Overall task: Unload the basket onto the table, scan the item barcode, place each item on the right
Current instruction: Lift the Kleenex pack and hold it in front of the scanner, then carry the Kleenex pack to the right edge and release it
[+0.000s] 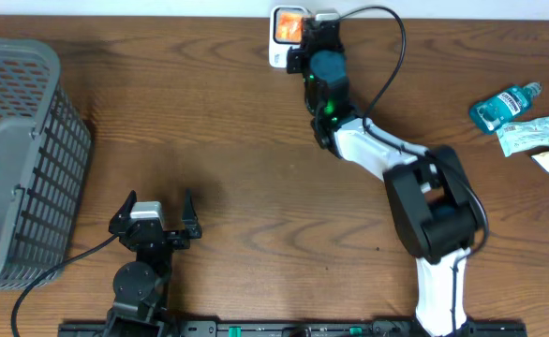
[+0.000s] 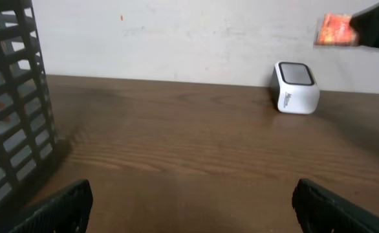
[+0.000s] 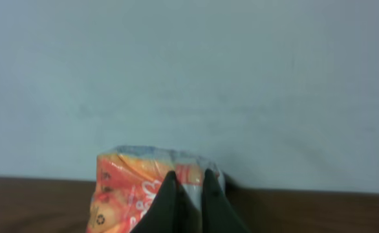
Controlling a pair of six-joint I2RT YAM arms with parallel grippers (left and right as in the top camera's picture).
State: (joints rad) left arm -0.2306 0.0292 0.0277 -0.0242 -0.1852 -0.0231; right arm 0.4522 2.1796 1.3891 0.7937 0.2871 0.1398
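An orange snack packet point(image 1: 289, 27) hangs over the white barcode scanner point(image 1: 277, 54) at the far edge of the table, with my right gripper point(image 1: 304, 34) shut on it. In the right wrist view the black fingers point(image 3: 170, 200) pinch the packet point(image 3: 128, 191) near its silver edge. From the left wrist view the scanner point(image 2: 296, 87) stands against the wall, and the packet point(image 2: 335, 30) floats above and to its right. My left gripper point(image 1: 156, 204) sits near the front left of the table, jaws wide apart point(image 2: 193, 207), nothing between them.
A grey slatted basket point(image 1: 22, 150) fills the left side, also seen as the basket point(image 2: 11, 110) close to the left gripper. At the right edge lie a teal bottle point(image 1: 504, 105) and pale packets point(image 1: 529, 136). A black cable point(image 1: 398, 47) loops off the right arm.
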